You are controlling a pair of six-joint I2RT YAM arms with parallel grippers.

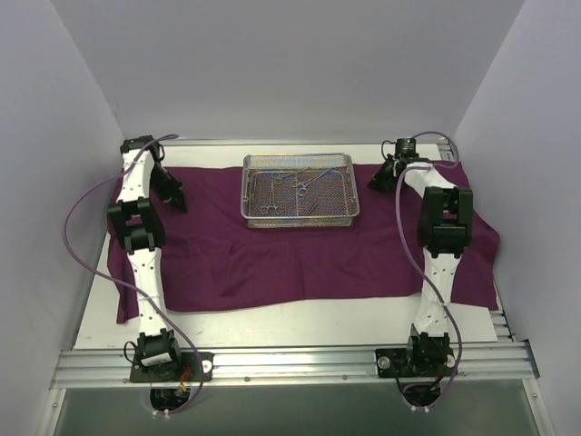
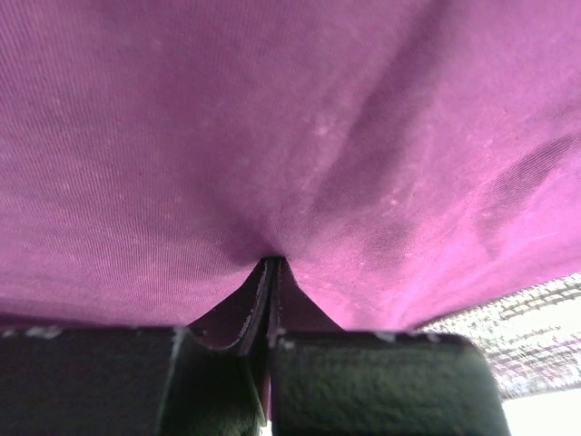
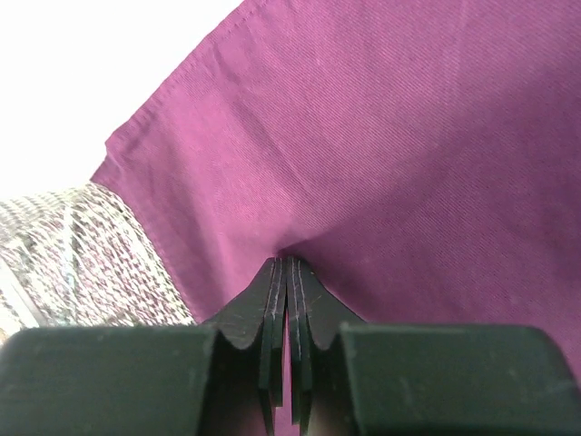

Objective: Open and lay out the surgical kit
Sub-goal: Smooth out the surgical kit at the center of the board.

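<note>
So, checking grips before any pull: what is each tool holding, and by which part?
Both hold the purple cloth wrap: left tool pinches a fold at its far-left side, right tool one by its far-right hem.

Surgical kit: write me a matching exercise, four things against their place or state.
1 wire-mesh tray
2 forceps
3 left gripper
4 purple cloth wrap

A lying inside the tray
B spread over the table
C standing on the cloth, far middle
D shut on a fold of cloth

Pairs: 1-C, 2-A, 3-D, 4-B.
</note>
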